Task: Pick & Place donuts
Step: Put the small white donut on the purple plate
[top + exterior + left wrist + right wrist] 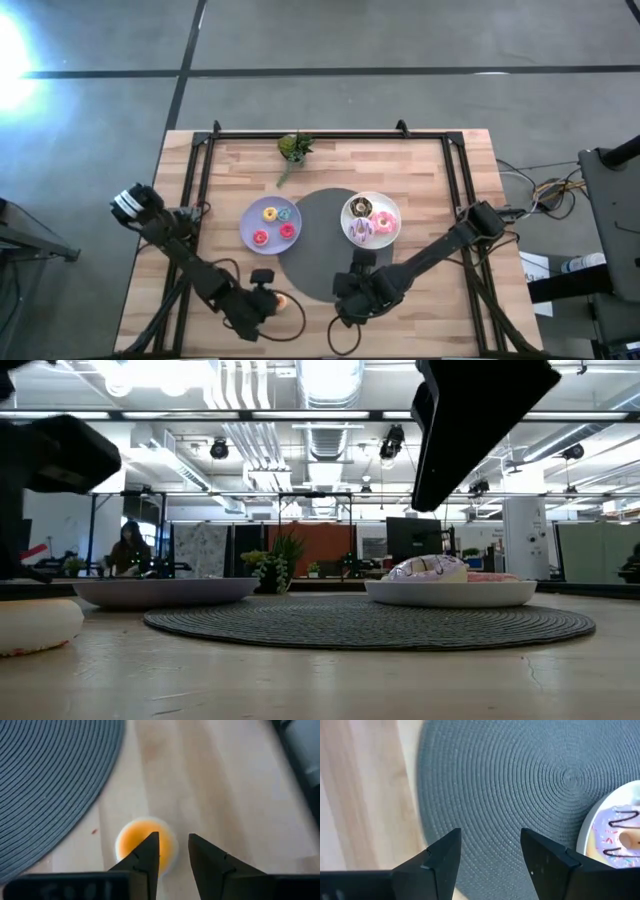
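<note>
Orange donut (145, 842): round, pale-rimmed, lying on bare wood.

I have the left arm folded in from the tabletop's left edge, its left gripper (268, 300) low near the front edge, fingers (150, 852) slightly parted and pointing down at the wood. My right arm reaches in from the right edge, elbow bent, and its right gripper (352, 290) hangs near the front edge too, fingers (445, 855) spread apart with nothing between them.
</note>
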Controlling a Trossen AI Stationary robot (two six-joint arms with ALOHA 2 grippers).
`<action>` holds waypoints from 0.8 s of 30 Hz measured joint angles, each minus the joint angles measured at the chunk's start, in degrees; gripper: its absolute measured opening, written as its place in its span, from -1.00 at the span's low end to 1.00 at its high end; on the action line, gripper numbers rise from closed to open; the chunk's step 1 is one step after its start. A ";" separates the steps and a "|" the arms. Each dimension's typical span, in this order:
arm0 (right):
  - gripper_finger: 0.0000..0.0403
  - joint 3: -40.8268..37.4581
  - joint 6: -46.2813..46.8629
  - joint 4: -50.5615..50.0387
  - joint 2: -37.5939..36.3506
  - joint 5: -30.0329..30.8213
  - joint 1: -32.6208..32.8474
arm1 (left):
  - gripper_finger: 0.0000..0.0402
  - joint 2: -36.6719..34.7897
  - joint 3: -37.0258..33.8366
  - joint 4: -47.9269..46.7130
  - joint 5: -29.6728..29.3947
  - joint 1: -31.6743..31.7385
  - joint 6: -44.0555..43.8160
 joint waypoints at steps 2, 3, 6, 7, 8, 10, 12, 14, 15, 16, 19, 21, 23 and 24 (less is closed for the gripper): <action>-0.01 -0.56 0.01 -0.12 0.02 -0.02 0.02 | -0.59 2.15 1.96 -2.21 -1.14 -0.02 0.12; -0.01 -0.79 0.01 0.00 0.02 -0.12 0.02 | -0.57 2.96 2.92 -3.50 -1.58 -0.02 -0.25; -0.01 -1.06 0.28 -0.01 0.02 -0.32 0.22 | -0.53 4.93 5.35 -6.20 -1.57 -0.18 -0.66; -0.01 -1.06 0.59 0.00 0.02 -0.32 0.35 | -0.51 5.47 5.73 -6.98 -1.62 -0.25 -0.67; -0.01 -1.06 0.73 0.06 0.02 -0.32 0.33 | -0.50 5.87 5.98 -7.51 -1.63 -0.26 -0.66; -0.01 -1.06 0.80 0.13 0.02 -0.30 0.33 | -0.47 6.39 6.15 -7.52 -1.62 -0.26 -0.71; -0.01 -1.06 0.82 0.15 0.02 -0.30 0.32 | -0.47 6.87 6.25 -7.52 -1.71 -0.26 -1.27; -0.01 -1.08 0.84 0.15 0.02 -0.30 0.31 | -0.48 7.09 6.25 -7.88 -1.93 -0.26 -2.17; -0.01 -1.08 0.85 0.15 0.02 -0.31 0.31 | -0.50 7.10 6.25 -8.09 -2.09 -0.26 -2.78; -0.01 -1.08 0.91 0.15 0.02 -0.32 0.31 | -0.52 7.10 6.25 -8.43 -2.27 -0.26 -3.20; -0.01 -1.08 1.12 0.22 0.02 -0.32 0.33 | -0.67 6.85 6.23 -10.31 -4.23 -0.21 -3.51; -0.01 -1.08 1.10 0.34 0.02 -0.32 0.33 | -0.81 6.34 6.23 -11.95 -5.17 -0.09 -3.79; -0.01 -1.08 1.01 0.78 0.02 -0.20 0.34 | -0.94 5.69 6.48 -13.64 -5.23 0.30 -5.07; -0.01 -1.08 0.59 1.52 0.02 0.00 0.40 | -0.96 5.24 6.64 -13.91 -5.27 0.48 -6.06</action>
